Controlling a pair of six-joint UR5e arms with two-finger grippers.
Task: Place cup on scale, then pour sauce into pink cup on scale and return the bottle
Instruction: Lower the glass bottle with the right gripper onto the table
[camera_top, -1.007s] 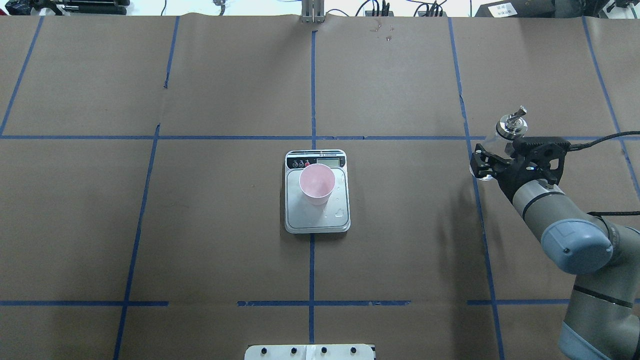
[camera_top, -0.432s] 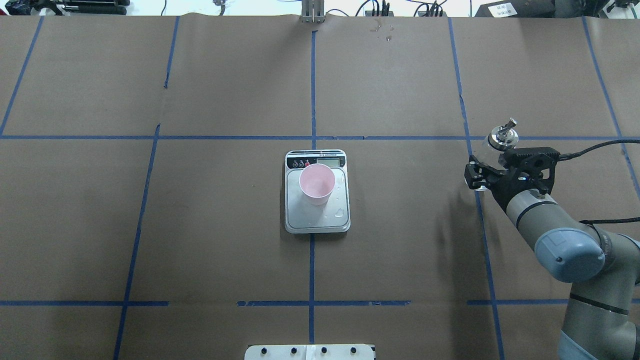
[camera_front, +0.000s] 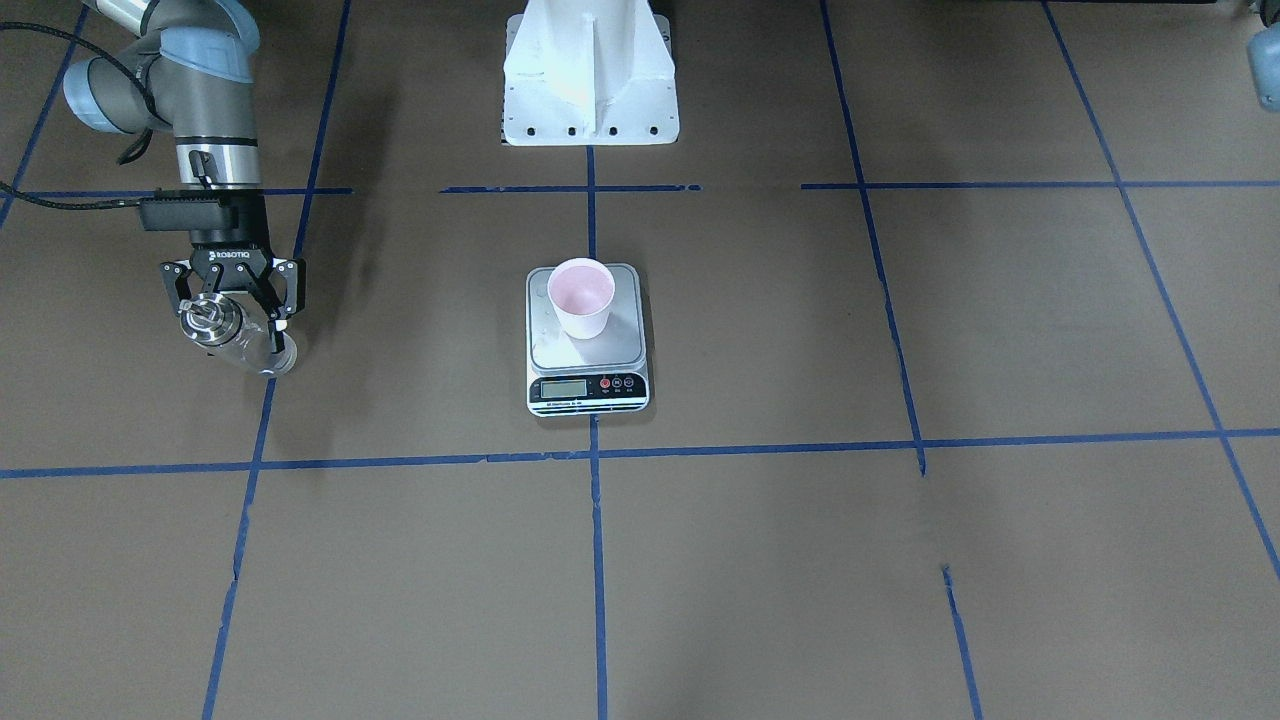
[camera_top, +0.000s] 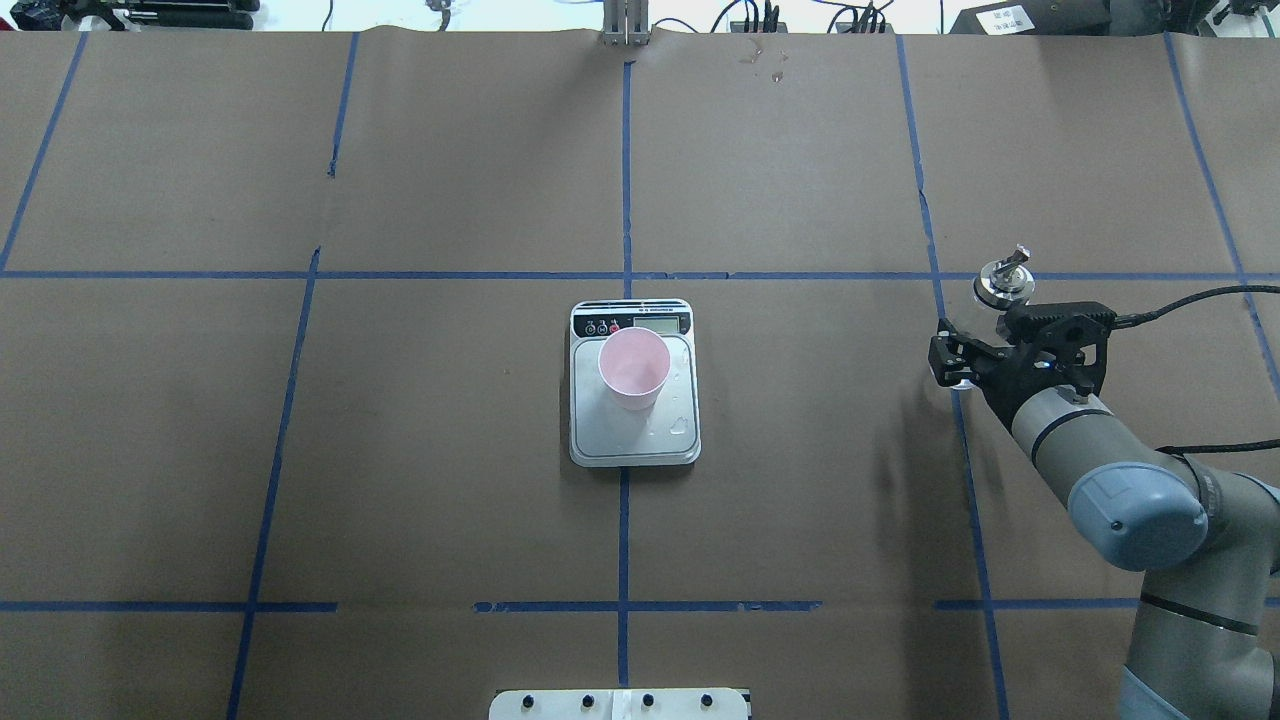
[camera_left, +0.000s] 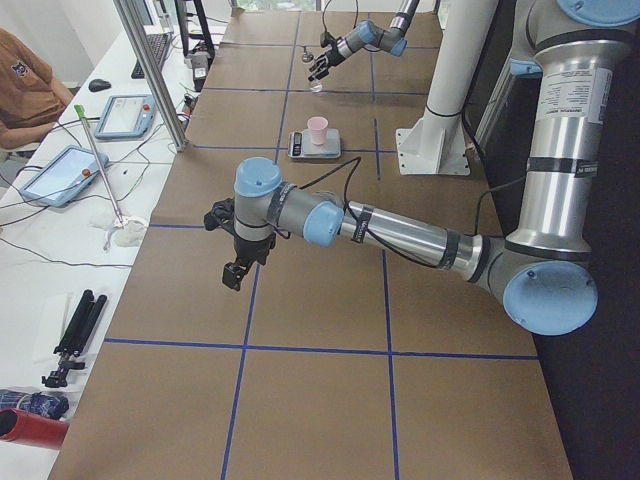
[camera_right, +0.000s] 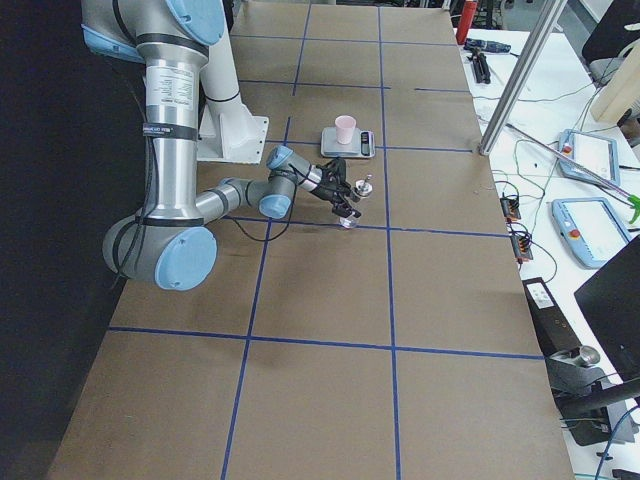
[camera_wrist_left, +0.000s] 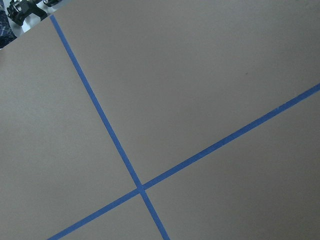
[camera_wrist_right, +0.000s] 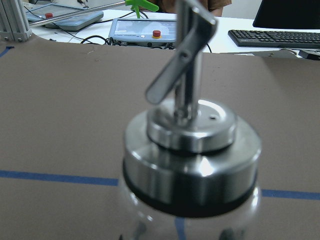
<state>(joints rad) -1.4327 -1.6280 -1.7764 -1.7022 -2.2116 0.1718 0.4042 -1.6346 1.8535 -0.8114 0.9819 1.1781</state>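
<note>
The pale pink cup (camera_top: 634, 365) stands upright on the scale (camera_top: 640, 440) at the table's middle; both also show in the front view, the cup (camera_front: 581, 295) on the scale (camera_front: 600, 350). My right gripper (camera_top: 968, 358) is shut on the clear glass bottle (camera_top: 1005, 283) at the table's right side, metal cap and spout up. In the front view the gripper (camera_front: 232, 315) holds the bottle (camera_front: 250, 348) low, at or just above the paper. The right wrist view shows the cap (camera_wrist_right: 192, 150) close up. My left gripper (camera_left: 232, 275) hovers over the table's left end; it is open.
Droplets (camera_top: 680, 425) lie on the scale's platform. The white robot base (camera_front: 590, 90) stands behind the scale. Blue tape lines grid the brown paper. A metal post (camera_left: 150, 70) and a desk with tablets (camera_left: 60, 175) stand along the table's far edge.
My right gripper has come down and slightly toward the robot with the bottle still in it. The cup and scale have not moved.
</note>
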